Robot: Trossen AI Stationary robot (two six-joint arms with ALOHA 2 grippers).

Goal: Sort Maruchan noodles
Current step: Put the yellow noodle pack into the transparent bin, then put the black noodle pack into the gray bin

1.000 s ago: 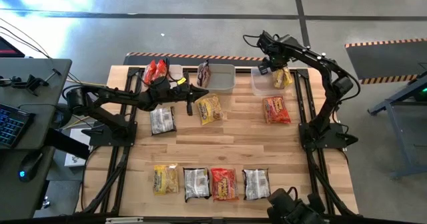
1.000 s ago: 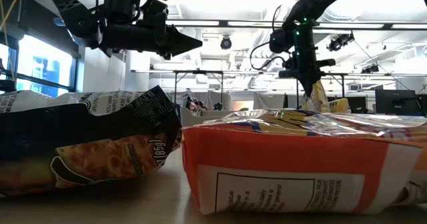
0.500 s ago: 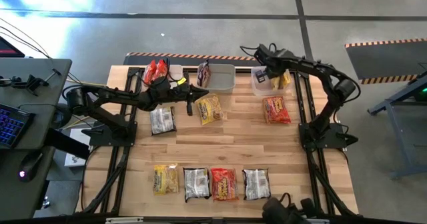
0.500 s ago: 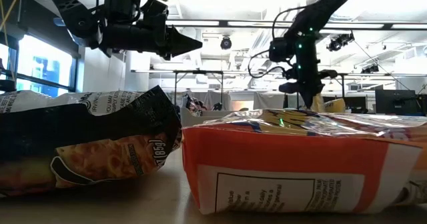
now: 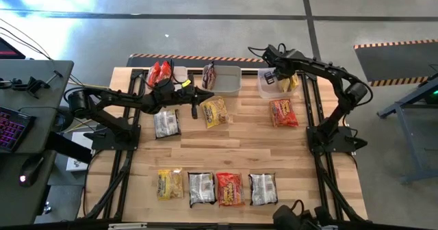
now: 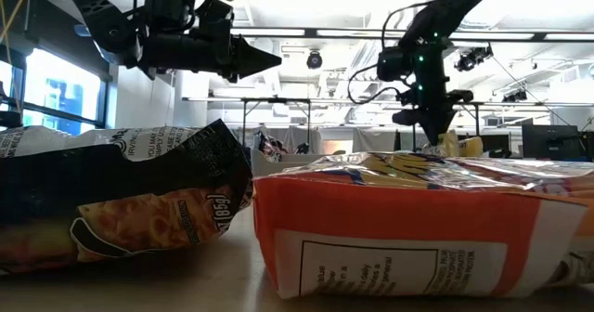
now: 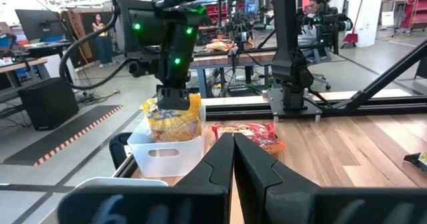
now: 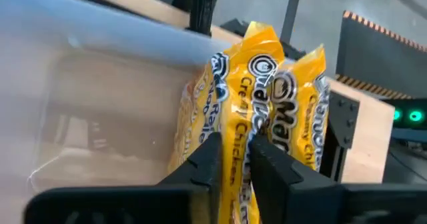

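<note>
Right wrist view shows my right gripper (image 8: pixel 230 151) pinched on a yellow packet (image 8: pixel 267 111), standing upright inside the bin (image 5: pixel 267 86); left gripper (image 5: pixel 195 101), closed and empty, waits well away.

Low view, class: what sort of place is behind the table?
Probably a robotics lab or workshop: a large hall with exposed ceiling beams and strip lights, long workbenches with dark monitors, and striped hazard tape on the grey concrete floor.
</note>
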